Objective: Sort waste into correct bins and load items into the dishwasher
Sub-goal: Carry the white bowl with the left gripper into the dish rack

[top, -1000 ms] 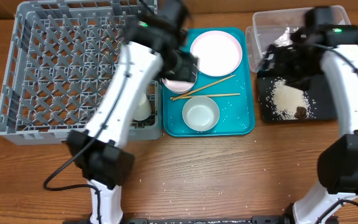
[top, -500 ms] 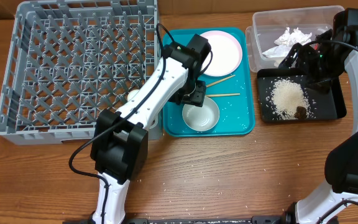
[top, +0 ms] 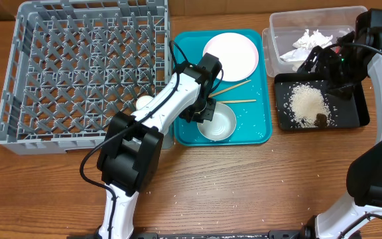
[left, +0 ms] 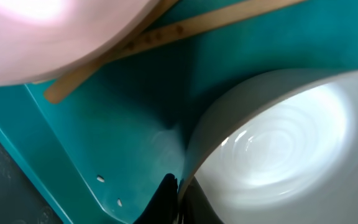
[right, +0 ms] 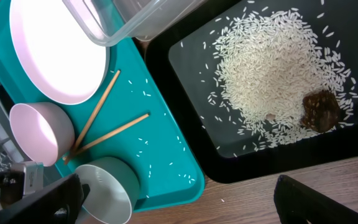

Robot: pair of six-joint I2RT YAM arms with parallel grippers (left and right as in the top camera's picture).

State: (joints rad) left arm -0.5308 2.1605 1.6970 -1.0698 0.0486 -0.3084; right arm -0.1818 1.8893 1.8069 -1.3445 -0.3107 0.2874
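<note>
On the teal tray, my left gripper is shut on the left rim of a grey-green bowl. In the left wrist view its dark fingers pinch that rim of the bowl. A pink bowl, the chopsticks and the plate lie on the same tray. My right gripper hangs open over the black tray, which holds rice and a brown lump. The crumpled napkin lies in the clear tub.
The grey dish rack stands at the left, with a small white cup at its right edge beside my left arm. Loose rice grains dot the teal tray and the wooden table.
My left arm lowered to the grey-green bowl and shut on its rim. The right arm shifted right a second ago and has since held still.
</note>
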